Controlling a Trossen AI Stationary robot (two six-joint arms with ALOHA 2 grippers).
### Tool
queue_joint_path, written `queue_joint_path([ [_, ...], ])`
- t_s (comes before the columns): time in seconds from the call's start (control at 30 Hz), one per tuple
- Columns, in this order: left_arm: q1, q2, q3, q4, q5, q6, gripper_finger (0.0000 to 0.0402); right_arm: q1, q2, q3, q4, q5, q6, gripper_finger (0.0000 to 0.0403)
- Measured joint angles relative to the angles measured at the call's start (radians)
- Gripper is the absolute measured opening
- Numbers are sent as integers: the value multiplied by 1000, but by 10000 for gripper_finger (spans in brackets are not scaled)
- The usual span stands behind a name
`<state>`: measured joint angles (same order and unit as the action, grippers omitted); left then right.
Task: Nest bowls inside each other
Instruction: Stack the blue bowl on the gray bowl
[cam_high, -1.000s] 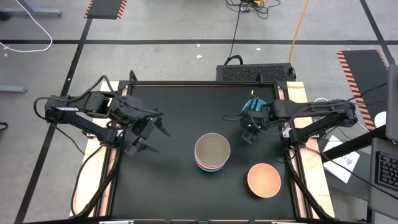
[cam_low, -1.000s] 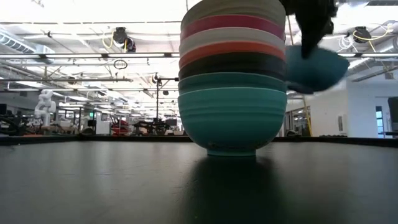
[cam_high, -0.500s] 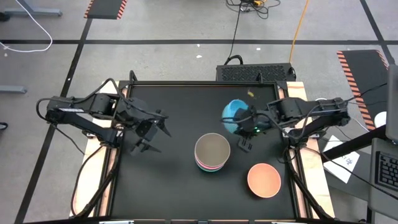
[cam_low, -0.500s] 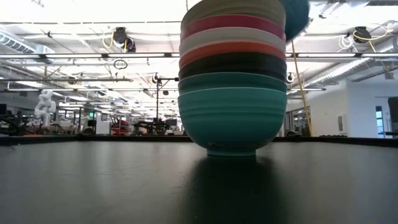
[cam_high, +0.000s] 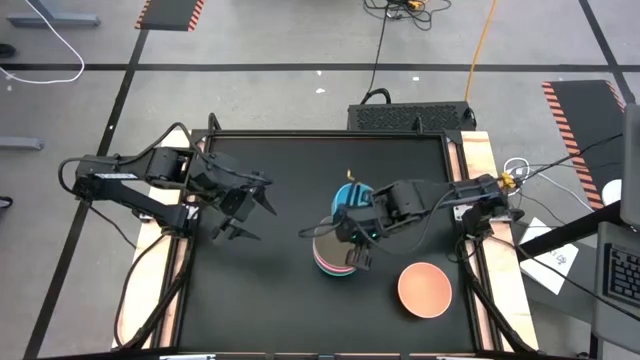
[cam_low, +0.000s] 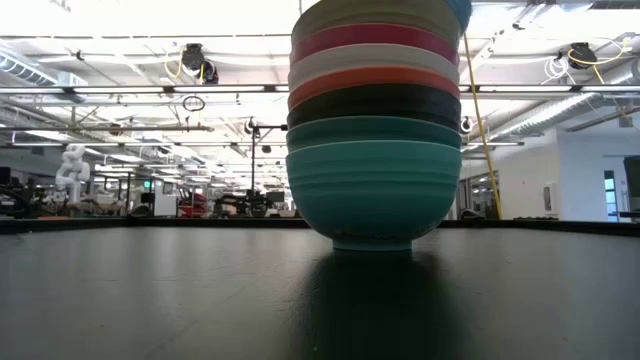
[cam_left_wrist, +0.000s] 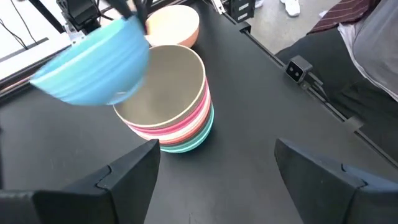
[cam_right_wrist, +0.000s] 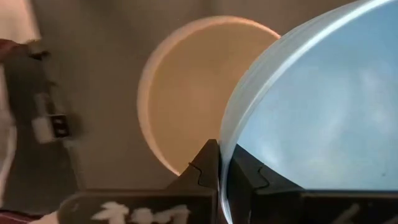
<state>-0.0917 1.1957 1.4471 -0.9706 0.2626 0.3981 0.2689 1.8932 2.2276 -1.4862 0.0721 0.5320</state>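
A stack of nested bowls (cam_high: 338, 258) stands mid-table on its turquoise bottom bowl (cam_low: 372, 190). Above that come dark green, black, red, white and magenta bowls, with a grey-brown one (cam_left_wrist: 163, 84) on top. My right gripper (cam_high: 352, 212) is shut on a blue bowl (cam_high: 349, 193) and holds it in the air over the stack's far side. The blue bowl (cam_left_wrist: 93, 62) is tilted. A peach-orange bowl (cam_high: 425, 288) sits on its base to the stack's near right. My left gripper (cam_high: 240, 207) hovers open, left of the stack. My right gripper (cam_right_wrist: 222, 180) pinches the blue bowl's rim (cam_right_wrist: 231, 146), one finger inside the bowl and one outside. In the left wrist view its fingers (cam_left_wrist: 134, 9) come down onto the rim from above. The bowl hangs tilted and lifted clear, above the stack's far edge.
The black table top (cam_high: 270, 300) is bordered by wooden side rails (cam_high: 160, 290) and a raised frame. A small grey device (cam_left_wrist: 298, 67) sits on the near edge. Bare table lies to the left of the stack and on its far side.
My right gripper has carried the blue bowl from the table's far right toward the stack, moving left and toward the near edge. The bowl stayed lifted clear the whole way. It now hangs just above the stack's far side.
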Motion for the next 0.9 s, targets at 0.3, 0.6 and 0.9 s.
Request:
queue_joint_path([
  [0.3, 0, 0, 0, 0, 10, -8, 321, 40, 34, 58, -40, -67, 31, 0],
  [0.6, 0, 0, 0, 0, 39, -12, 321, 35, 55, 58, 44, -175, 6, 0],
  [0.9, -24, 0, -1, -22, 53, -34, 321, -14, 117, 57, 94, -259, 12, 33],
])
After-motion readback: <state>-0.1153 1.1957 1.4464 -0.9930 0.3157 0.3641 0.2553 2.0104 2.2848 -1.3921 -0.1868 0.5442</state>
